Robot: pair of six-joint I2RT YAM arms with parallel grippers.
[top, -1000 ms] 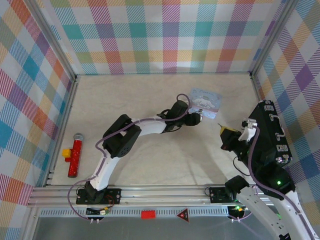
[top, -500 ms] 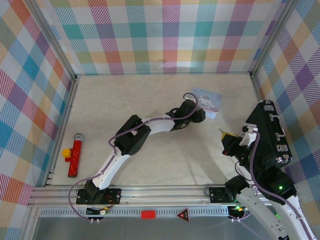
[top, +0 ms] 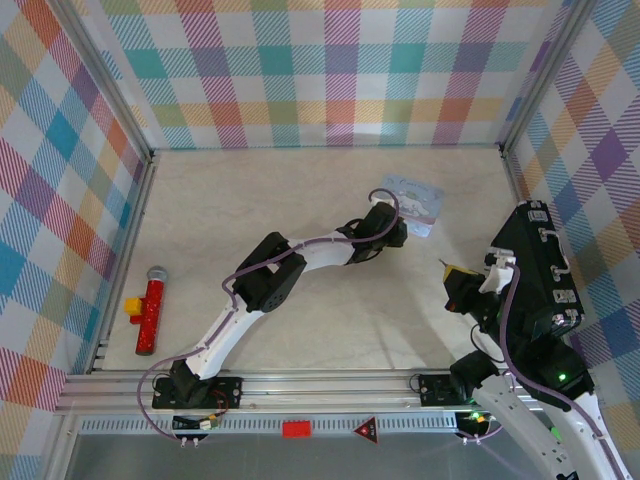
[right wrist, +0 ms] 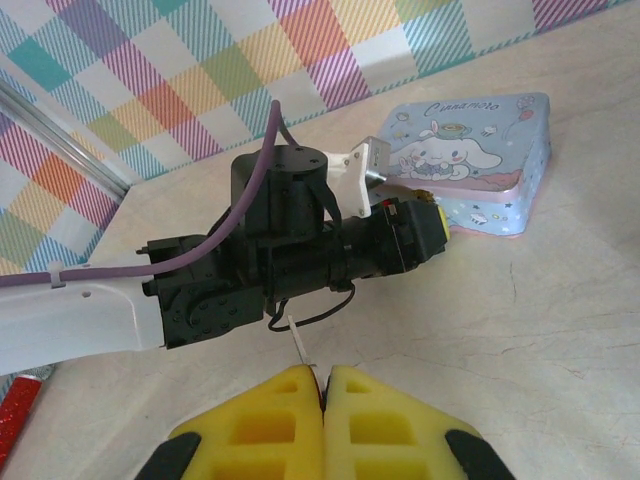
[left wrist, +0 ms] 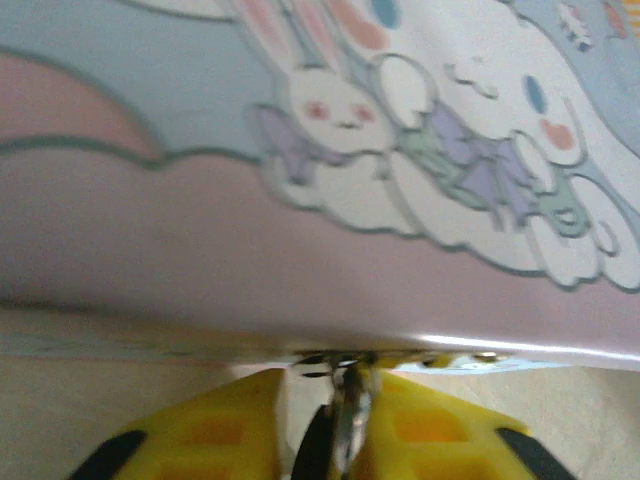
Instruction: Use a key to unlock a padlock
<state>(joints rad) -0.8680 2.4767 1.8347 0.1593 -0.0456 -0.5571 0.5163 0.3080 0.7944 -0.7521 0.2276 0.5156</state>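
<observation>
The pale blue cartoon tin (top: 415, 196) lies at the far right of the table. My left gripper (top: 398, 232) is pressed up to its near edge. In the left wrist view the tin's side (left wrist: 330, 250) looms just ahead, and the yellow fingers (left wrist: 225, 425) of my left gripper (left wrist: 328, 388) are shut on the small silvery-and-black padlock (left wrist: 347, 425). My right gripper (right wrist: 325, 372) is shut on the key; its thin silver blade (right wrist: 300, 343) sticks out past the fingertips toward the left arm. From above, my right gripper (top: 455, 277) hovers right of the left gripper, apart from it.
A red stick with a yellow knob (top: 150, 308) lies by the left wall. A black case (top: 540, 270) stands along the right wall, beside the right arm. Plaid walls close the table on three sides. Bare tabletop lies between the left arm and the red stick.
My left arm has stretched further toward the tin and its jaws have closed on the padlock. My right gripper has drifted slightly nearer, still holding the key.
</observation>
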